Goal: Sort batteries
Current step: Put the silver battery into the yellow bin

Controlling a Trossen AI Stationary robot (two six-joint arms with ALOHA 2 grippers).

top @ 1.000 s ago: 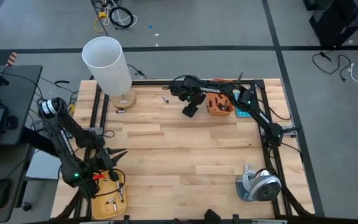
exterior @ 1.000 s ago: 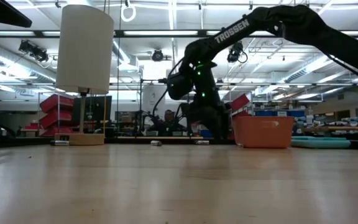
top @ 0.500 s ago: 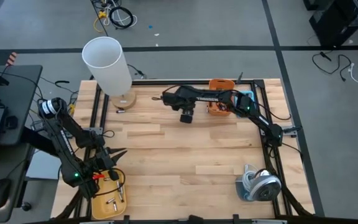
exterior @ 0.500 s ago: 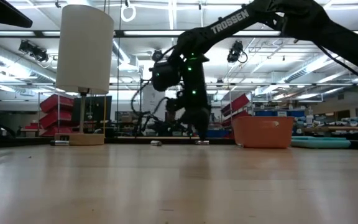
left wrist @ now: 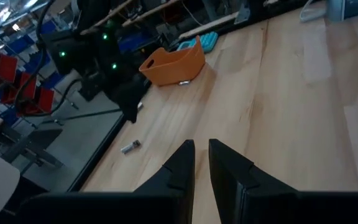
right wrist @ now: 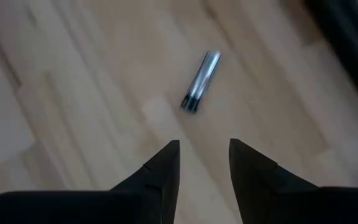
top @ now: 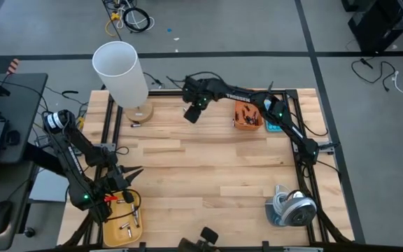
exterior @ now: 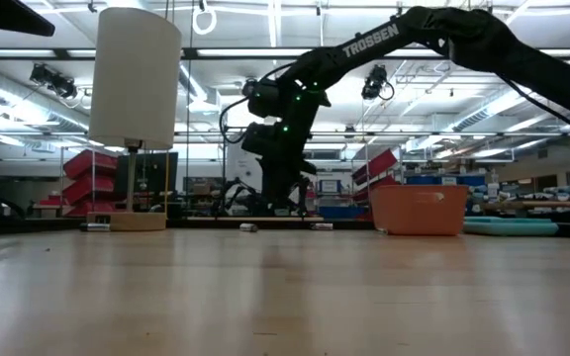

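Observation:
A silvery battery [right wrist: 200, 81] lies flat on the wood near the table's far edge. My right gripper [right wrist: 204, 155] hovers just short of it, open and touching nothing. In the high view that gripper [top: 190, 114] is between the lamp and the orange bin [top: 247, 117], and it hides the cell. The orange bin holds several batteries. Two more cells [exterior: 248, 227] [exterior: 321, 226] show in the low view. My left gripper [top: 131, 175] waits open with a narrow gap at the near left, above a yellow tray [top: 121, 227] that holds a few batteries.
A lamp with a tall white shade [top: 121, 70] stands at the far left, with one battery [top: 134, 124] beside its base. A teal calculator [top: 275, 126] lies right of the orange bin. A grey tape dispenser [top: 291, 208] sits at the near right. Bare wood fills the middle.
My right gripper has swung from beside the orange bin toward the table's left and far edge. It now stands over the lone battery. My left arm has kept still.

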